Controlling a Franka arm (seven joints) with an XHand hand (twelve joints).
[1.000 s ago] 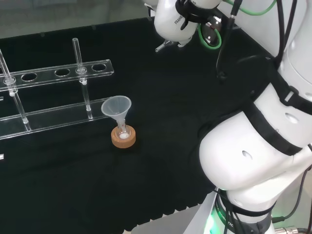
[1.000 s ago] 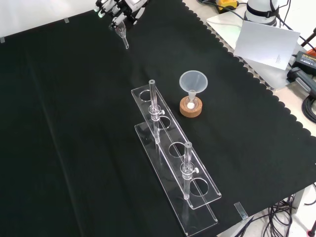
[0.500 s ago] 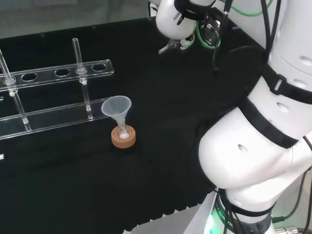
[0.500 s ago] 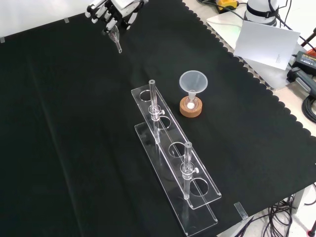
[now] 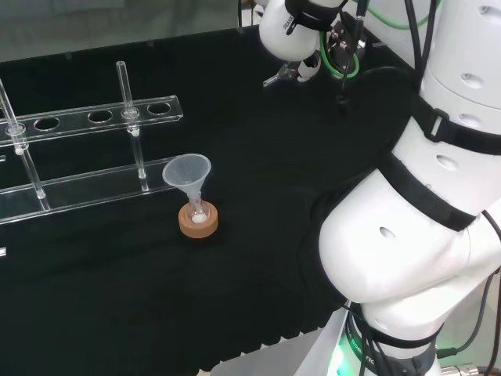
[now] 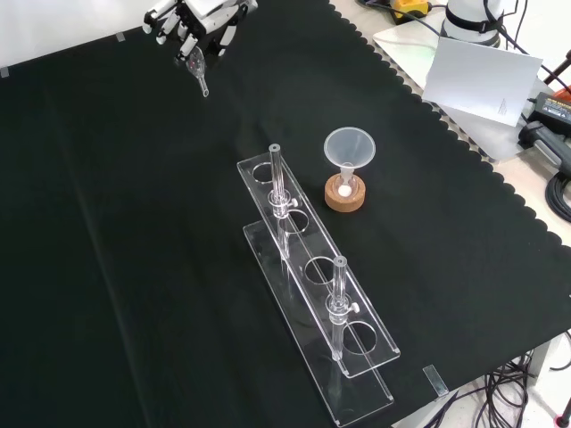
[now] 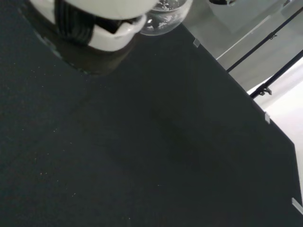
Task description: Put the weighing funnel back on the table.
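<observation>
In the front view the hand (image 6: 198,20) hangs above the cloth's far edge, its fingers curled round the weighing funnel (image 6: 200,73), a small clear piece whose stem points down and toward the camera. The head view has the weighing funnel (image 5: 283,76) poking out to the left under the arm's white wrist link. In the wrist view a fingertip (image 7: 102,33) of the hand rests against the weighing funnel's (image 7: 163,16) clear bowl, with bare black cloth below. The weighing funnel is held clear of the cloth.
The big funnel (image 6: 348,152) stands stem down in a small flask on a cork ring (image 6: 344,196). A clear rack (image 6: 314,294) with two upright tubes runs beside it. Papers and cables lie past the cloth's scalloped right edge (image 6: 464,143).
In the front view the hand has carried the weighing funnel leftward along the far edge. In the head view it has shifted right and a little lower.
</observation>
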